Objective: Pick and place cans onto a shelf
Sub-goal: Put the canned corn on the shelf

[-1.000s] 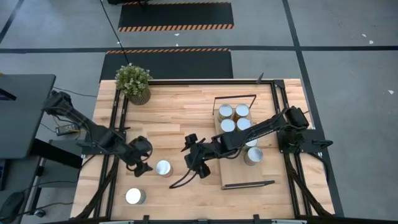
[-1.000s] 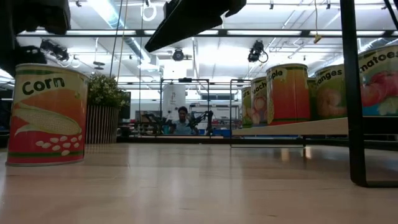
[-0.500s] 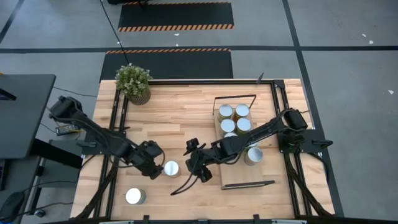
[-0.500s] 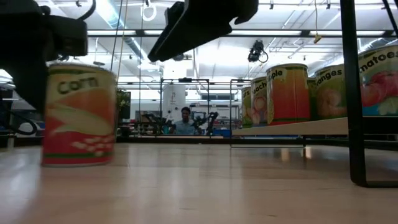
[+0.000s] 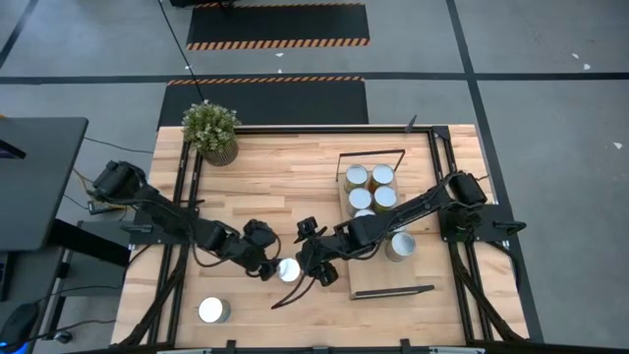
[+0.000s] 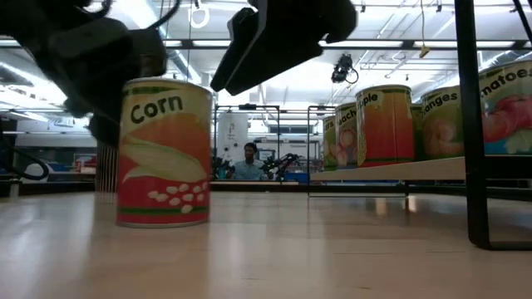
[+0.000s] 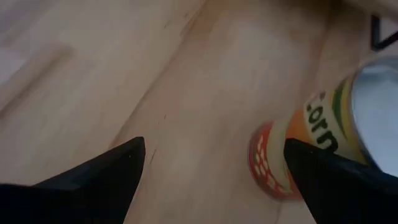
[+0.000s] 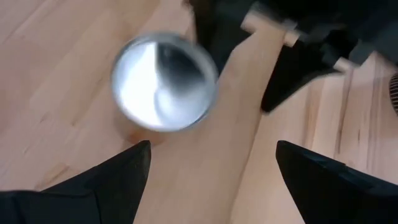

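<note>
Since a second ago the corn can (image 5: 288, 269) has slid rightward across the table (image 5: 285, 177), pushed along by the left gripper (image 5: 263, 266), and the left arm has stretched further toward the middle.

Going left to right: a lone can (image 5: 213, 311) stands near the front edge, well to the left of both sets of jaws. Next comes the left gripper, its jaws spread wide; in its wrist view the corn can (image 7: 323, 143) stands upright against one finger (image 7: 339, 183), off to the side of the gap and not between the fingers. In the low view the can (image 6: 164, 154) rests on the tabletop.

Just beside it is the right gripper (image 5: 313, 271), jaws also apart and empty; its wrist view looks down on the can's shiny top (image 8: 165, 82), which lies ahead of its fingertips.

Further right, well beyond both grippers, the shelf (image 5: 388, 280) carries a cluster of cans (image 5: 371, 187) at its far end.
</note>
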You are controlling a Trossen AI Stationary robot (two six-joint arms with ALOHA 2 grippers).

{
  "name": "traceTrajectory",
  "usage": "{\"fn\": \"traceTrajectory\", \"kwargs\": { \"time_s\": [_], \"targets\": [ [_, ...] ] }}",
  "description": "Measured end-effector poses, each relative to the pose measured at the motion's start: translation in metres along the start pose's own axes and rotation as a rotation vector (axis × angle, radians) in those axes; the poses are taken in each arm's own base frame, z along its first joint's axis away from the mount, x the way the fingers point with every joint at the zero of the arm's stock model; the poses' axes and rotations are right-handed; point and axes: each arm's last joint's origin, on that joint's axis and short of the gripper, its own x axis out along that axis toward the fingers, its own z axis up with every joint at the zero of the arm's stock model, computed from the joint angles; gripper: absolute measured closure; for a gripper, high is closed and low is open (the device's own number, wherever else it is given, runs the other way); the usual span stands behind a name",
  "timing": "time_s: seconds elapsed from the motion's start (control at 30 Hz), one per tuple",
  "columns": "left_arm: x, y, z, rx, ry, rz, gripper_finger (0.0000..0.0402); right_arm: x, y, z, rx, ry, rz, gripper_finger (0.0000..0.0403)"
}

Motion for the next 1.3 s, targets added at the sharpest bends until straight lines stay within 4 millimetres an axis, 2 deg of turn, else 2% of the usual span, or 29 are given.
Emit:
{"fn": "traceTrajectory", "kwargs": {
  "time_s": [0.2, 0.43, 0.53, 0.7, 0.9, 1.07, 1.3],
  "targets": [
    [0.018, 0.002, 0.004, 0.054, -0.054, 0.023, 0.0013, 0.001, -0.006, -0.001, 0.026, -0.009, -0.006, 0.0048],
    [0.031, 0.002, 0.005, 0.096, -0.096, 0.038, 0.0013, 0.001, 0.0, -0.001, 0.091, 0.002, 0.043, 0.0048],
    [0.029, 0.003, 0.004, 0.134, -0.06, 0.022, 0.0013, -0.005, 0.0, -0.006, 0.086, 0.067, 0.008, 0.0048],
    [0.012, 0.001, 0.011, 0.199, -0.031, -0.062, 0.0013, -0.025, -0.002, -0.002, 0.078, 0.057, -0.021, 0.0048],
    [-0.007, -0.007, 0.006, 0.285, 0.058, -0.213, 0.0013, -0.03, 0.011, -0.001, 0.129, 0.067, 0.018, 0.0048],
    [-0.006, -0.013, -0.001, 0.308, 0.052, -0.207, 0.0013, -0.024, 0.025, -0.003, 0.146, 0.083, 0.016, 0.0048],
    [0.003, -0.022, -0.006, 0.331, -0.008, -0.22, 0.0013, -0.027, 0.041, 0.0, 0.116, 0.069, 0.059, 0.0048]
  ]
}}
